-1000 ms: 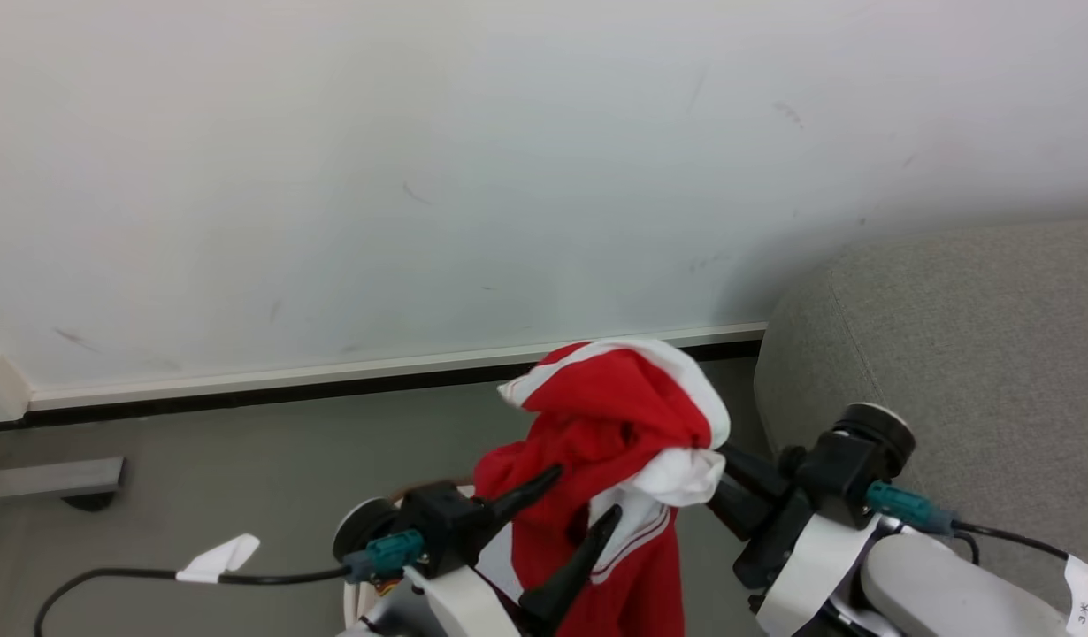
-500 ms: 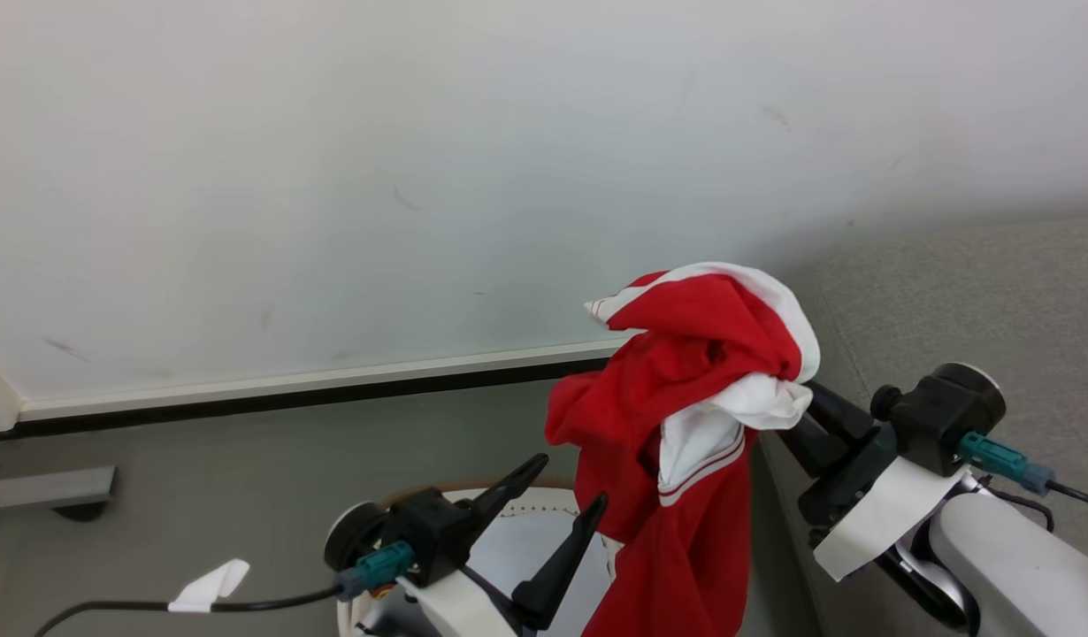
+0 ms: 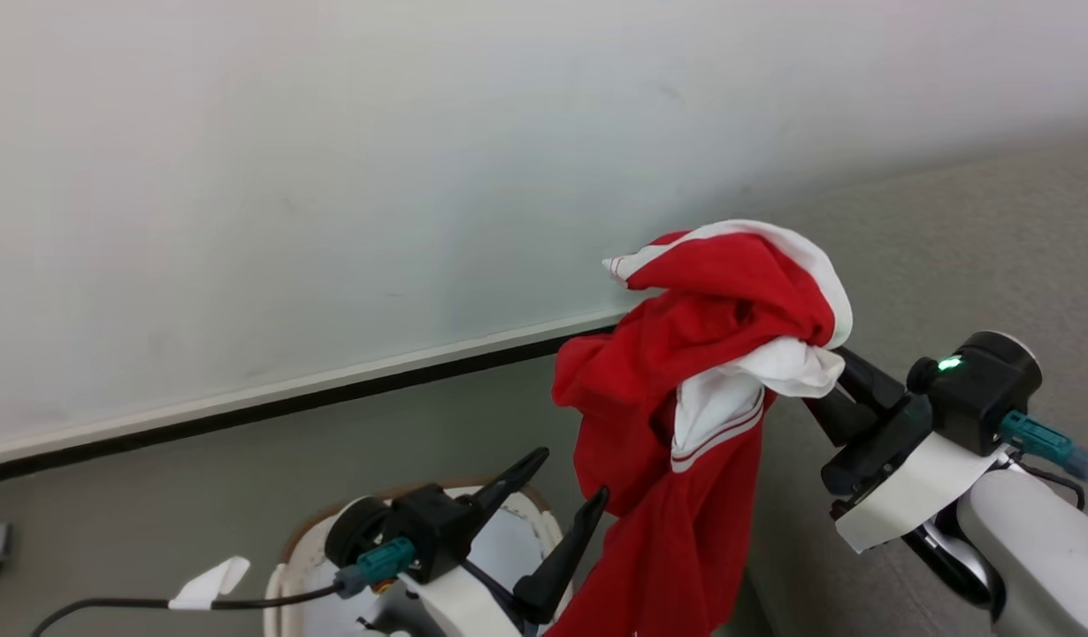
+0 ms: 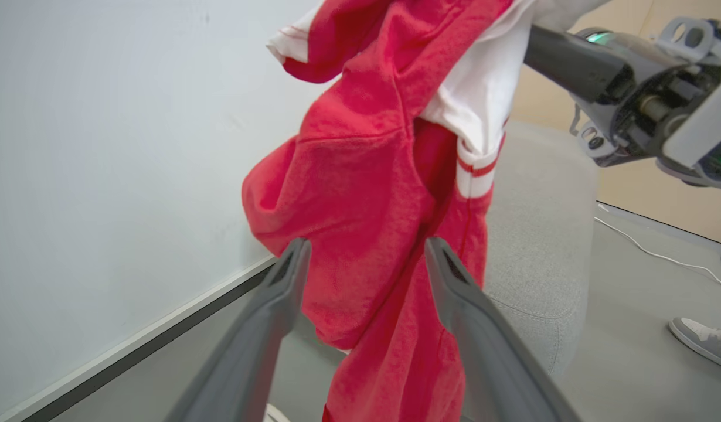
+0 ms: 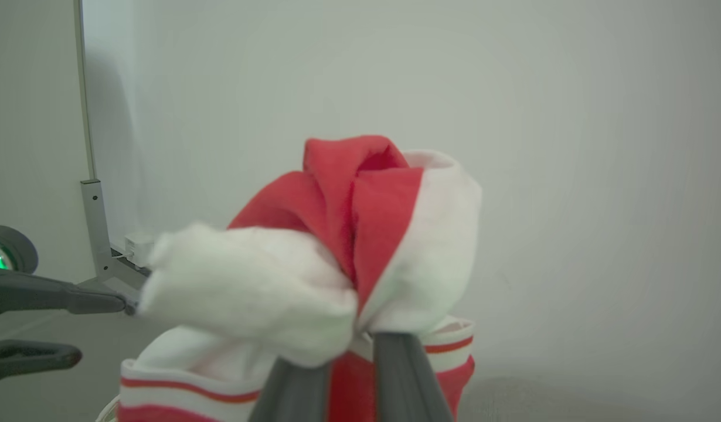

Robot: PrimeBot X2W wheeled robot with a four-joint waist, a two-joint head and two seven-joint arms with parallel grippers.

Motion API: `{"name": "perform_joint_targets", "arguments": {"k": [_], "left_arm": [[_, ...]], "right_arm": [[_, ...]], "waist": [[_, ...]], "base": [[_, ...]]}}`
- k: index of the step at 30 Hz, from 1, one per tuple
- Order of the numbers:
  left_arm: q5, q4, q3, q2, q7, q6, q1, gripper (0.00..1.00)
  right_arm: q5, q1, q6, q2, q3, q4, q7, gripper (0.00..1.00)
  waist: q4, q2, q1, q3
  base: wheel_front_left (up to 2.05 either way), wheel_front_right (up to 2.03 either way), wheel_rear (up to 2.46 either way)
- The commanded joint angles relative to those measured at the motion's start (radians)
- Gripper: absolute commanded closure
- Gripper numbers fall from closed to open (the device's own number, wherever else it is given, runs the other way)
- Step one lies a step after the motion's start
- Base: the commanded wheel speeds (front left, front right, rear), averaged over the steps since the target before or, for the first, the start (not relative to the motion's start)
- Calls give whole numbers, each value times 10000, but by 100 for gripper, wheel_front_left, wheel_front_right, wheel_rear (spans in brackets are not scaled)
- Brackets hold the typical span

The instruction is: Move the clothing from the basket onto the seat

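The clothing (image 3: pixel 685 389), a red jersey with white panels and stripe trim, hangs bunched in the air with my right gripper (image 3: pixel 831 372) shut on its upper fold. From the right wrist, the clothing (image 5: pixel 360 246) bulges over the pinching fingers (image 5: pixel 395 375). My left gripper (image 3: pixel 570 487) stands open at the lower middle, just left of the hanging cloth and above the basket (image 3: pixel 287 566), whose brown rim and cream wall peek out below. In the left wrist view the clothing (image 4: pixel 360 205) hangs just past the open fingers (image 4: pixel 278 305). The grey seat (image 3: pixel 933 265) lies to the right, behind the jersey.
A white wall (image 3: pixel 332 177) with a dark baseboard runs along the back, grey floor (image 3: pixel 199 478) below it. A black cable with a white tag (image 3: pixel 210 579) trails at the lower left. A person's shoe (image 4: pixel 703 343) and a white cord (image 4: pixel 642 249) lie on the floor beyond the seat.
My right gripper has carried the jersey up and to the right, clear of the basket and toward the seat. The head view has swung right. My left gripper stays open.
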Motion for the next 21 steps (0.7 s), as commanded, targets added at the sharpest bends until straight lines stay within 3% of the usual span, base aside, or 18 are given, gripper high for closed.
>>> {"name": "perform_joint_targets", "arguments": {"k": [1,11,21], "left_arm": [[97,9,10,25,-47,-3,-118,0],[163,51,-99,-47,12,-41,-414,0],[447,-82,-241,-73,268,-235,-1386,0]], "right_arm": [[-90,-96,-30,-104,-117,-59,-41,100],[-277,43,-28,-164,-945,-239,-40,100],[-945,-520,-28,22,-3139,-349,-41,100]], "waist": [[-493,-1,0,185],[-1349,-1,0,668],[-888,-1,0,2215]], "base": [[0,0,0],[0,0,0],[0,0,0]]}}
